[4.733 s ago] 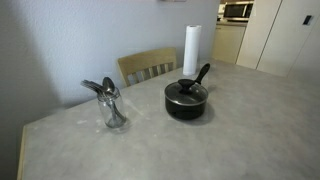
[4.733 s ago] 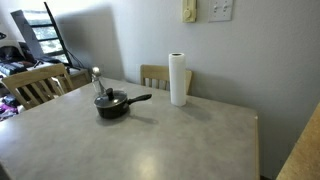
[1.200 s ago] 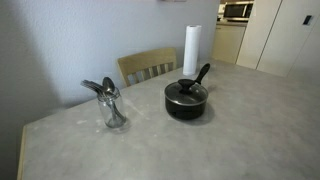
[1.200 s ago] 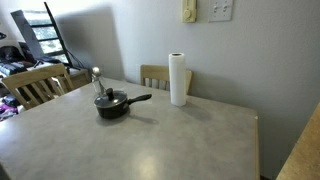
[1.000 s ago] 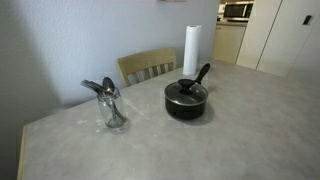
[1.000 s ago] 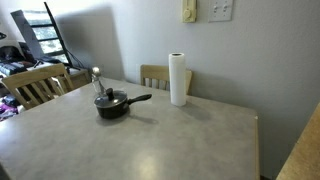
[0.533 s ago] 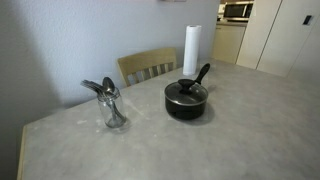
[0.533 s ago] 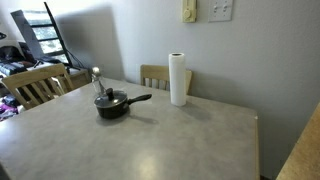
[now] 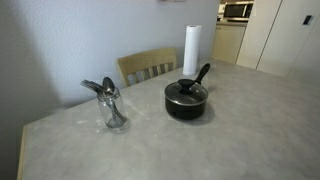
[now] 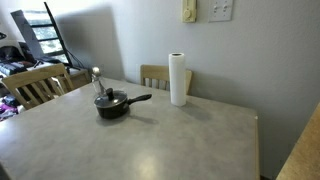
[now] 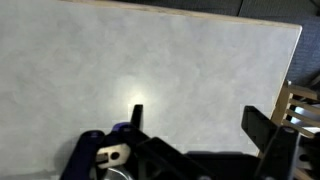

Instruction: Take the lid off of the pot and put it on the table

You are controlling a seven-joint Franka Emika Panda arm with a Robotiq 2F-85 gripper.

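Round glass lid (image 9: pixel 185 93), black-knobbed, sits on small black saucepan (image 9: pixel 186 110) atop mottled grey table (image 9: pixel 240 130); the gripper (image 11: pixel 200 115), blurred and cropped in wrist view, stands spread above it.

Mottled stone-look table (image 9: pixel 250 120), glass-topped lid (image 9: pixel 185 94)

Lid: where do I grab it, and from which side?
Pinch the knob at the centre of the lid, coming straight down from above. The lid lies flat on the pot, so the raised knob looks like the only part standing clear.
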